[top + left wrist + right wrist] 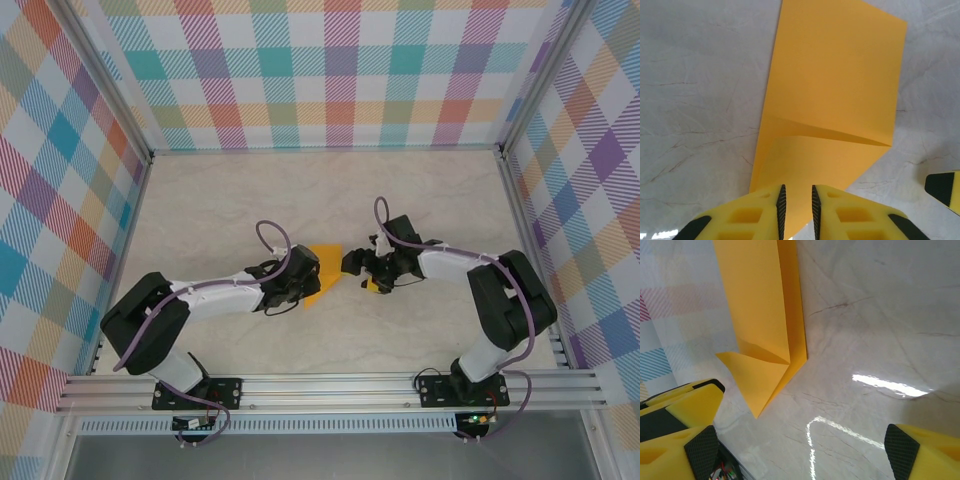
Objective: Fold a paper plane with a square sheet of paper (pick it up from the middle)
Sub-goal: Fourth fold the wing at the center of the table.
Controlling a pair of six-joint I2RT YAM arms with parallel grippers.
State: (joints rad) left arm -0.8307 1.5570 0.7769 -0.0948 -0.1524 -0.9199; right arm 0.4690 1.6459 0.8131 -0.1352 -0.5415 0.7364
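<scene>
On the table [250,200], centre: paper [322,262] halved lengthwise, one corner turned in. Left tool [798,210] nearly together over its near corner; whether pinching or pressing, I cannot tell. Right tool [805,455] wide apart, empty. Next, probably: flatten that corner crease squarely.

Folded sheet of paper [326,260], top view: left part covered by left gripper [298,284]; creases too small to tell.
Left wrist view: near tip hidden behind yellow fingers [850,220]; far corner cut off at top edge.
Right wrist view: upper end cut off at top edge; right gripper [801,447] fingers cropped at bottom corners.
</scene>
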